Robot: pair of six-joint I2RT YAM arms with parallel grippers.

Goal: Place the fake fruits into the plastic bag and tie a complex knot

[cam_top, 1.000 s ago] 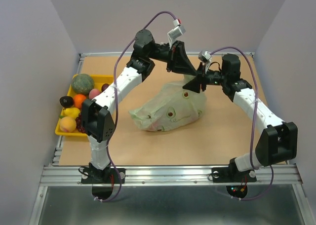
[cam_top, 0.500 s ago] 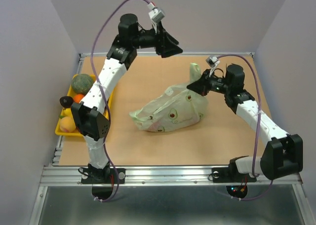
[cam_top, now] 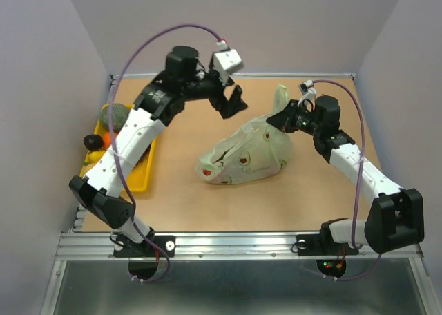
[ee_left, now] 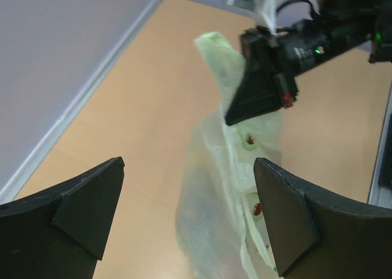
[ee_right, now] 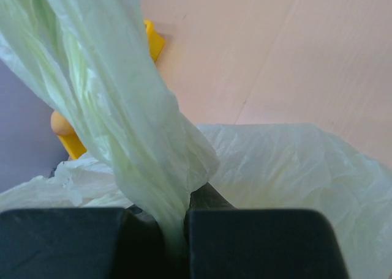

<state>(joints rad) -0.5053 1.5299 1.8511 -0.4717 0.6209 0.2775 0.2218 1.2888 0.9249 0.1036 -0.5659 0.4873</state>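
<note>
Plastic bag (cam_top: 245,156) is pinched at its top by right tool (cam_top: 280,120); raised left tool (cam_top: 232,102) hangs spread.

A pale green translucent crinkly plastic bag (cam_top: 243,157) with small dark printed marks lies slumped on its side, one gathered end (cam_top: 280,97) drawn up into a narrow strip. The small plastic fruits, among them a round green melon (cam_top: 112,115), sit well apart at the left.

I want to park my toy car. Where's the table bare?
Bare table lies between the plastic bag and the arm bases, and between bag and yellow tray. Crowded: the tray of fake fruits, and the bag's top, pinched by the right fingers.
</note>
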